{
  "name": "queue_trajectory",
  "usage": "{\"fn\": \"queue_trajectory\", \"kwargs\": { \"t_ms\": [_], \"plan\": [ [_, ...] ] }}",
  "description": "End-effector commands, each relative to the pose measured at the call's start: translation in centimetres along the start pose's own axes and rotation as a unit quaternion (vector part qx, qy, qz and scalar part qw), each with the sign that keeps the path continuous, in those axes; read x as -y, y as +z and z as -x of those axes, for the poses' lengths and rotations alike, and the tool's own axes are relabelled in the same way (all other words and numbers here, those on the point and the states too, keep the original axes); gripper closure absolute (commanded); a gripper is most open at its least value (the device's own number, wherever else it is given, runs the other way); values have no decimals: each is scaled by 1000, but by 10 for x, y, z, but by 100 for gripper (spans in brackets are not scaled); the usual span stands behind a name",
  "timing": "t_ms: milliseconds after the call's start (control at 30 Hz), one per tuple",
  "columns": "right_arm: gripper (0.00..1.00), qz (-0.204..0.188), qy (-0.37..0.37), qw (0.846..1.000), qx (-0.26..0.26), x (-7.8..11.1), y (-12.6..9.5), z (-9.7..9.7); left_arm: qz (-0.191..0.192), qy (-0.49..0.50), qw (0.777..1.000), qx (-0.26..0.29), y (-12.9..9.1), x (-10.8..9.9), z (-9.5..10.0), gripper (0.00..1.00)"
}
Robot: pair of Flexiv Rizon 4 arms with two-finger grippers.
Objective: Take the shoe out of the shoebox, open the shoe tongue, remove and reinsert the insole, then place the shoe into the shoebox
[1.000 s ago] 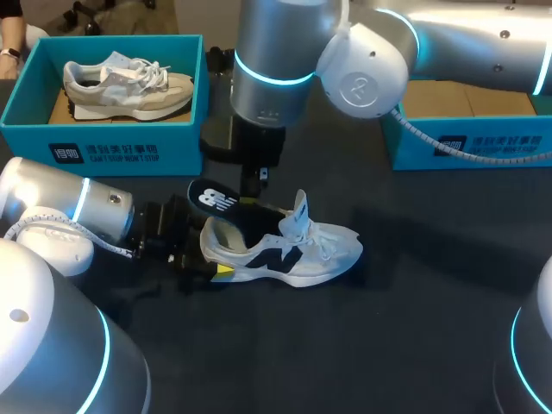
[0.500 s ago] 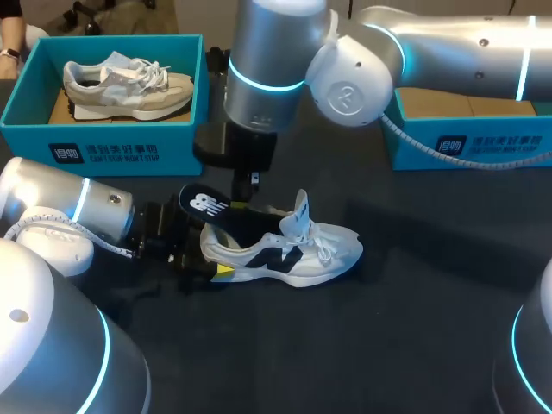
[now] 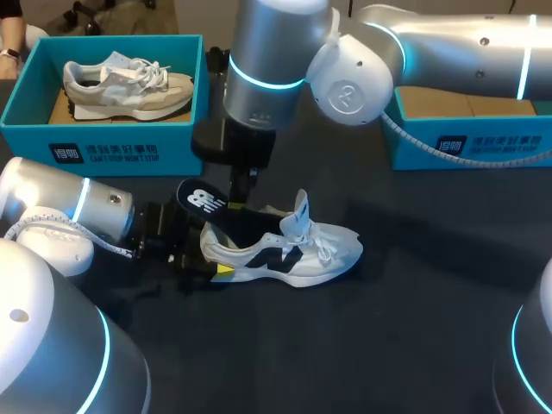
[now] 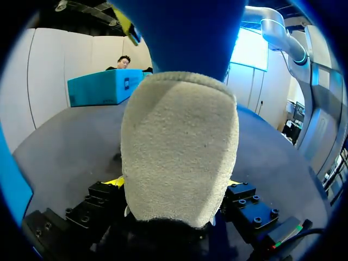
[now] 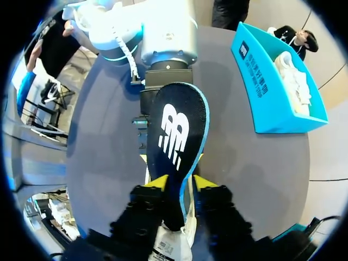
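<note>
The right end effector [image 5: 178, 182], clenched on the dark insole [image 5: 176, 136], has drawn it further back toward the heel side over the last second, and its logo end now rises clear of the white shoe [image 3: 289, 254]. The left end effector [image 4: 173, 185] grips the shoe's heel on the tabletop [image 3: 414, 328]. Removal looks nearly complete, with reinsertion next.

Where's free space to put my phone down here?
Free: the table right of the shoe, in front of the right shoebox, and the strip nearer the camera. Crowded: the heel, where the left end effector and right end effector, holding the insole, meet.
</note>
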State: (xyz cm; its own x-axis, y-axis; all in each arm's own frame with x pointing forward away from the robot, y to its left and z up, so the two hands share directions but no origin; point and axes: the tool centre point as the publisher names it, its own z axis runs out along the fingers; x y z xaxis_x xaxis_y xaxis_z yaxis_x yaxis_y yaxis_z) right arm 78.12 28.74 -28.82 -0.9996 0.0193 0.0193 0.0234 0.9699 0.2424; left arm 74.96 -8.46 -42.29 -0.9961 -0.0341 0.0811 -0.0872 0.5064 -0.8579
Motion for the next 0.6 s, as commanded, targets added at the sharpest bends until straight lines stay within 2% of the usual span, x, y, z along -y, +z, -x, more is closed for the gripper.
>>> {"fn": "queue_trajectory", "kwargs": {
  "t_ms": [33,67,100,333,600],
  "plan": [
    [13,7,12,1000,12,7,-7,-1,2,0,1000,1,1,0,-1,100],
    [1,10,17,1000,16,9,-9,0,2,0,1000,1,1,0,-1,100],
    [0,14,21,999,22,11,-12,2,2,0,1000,1,1,0,-1,100],
    [0,25,30,999,34,12,-23,5,2,0,1000,1,1,0,-1,100],
    [0,24,26,999,35,11,-21,1,2,0,1000,1,1,0,-1,100]
  ]
}}
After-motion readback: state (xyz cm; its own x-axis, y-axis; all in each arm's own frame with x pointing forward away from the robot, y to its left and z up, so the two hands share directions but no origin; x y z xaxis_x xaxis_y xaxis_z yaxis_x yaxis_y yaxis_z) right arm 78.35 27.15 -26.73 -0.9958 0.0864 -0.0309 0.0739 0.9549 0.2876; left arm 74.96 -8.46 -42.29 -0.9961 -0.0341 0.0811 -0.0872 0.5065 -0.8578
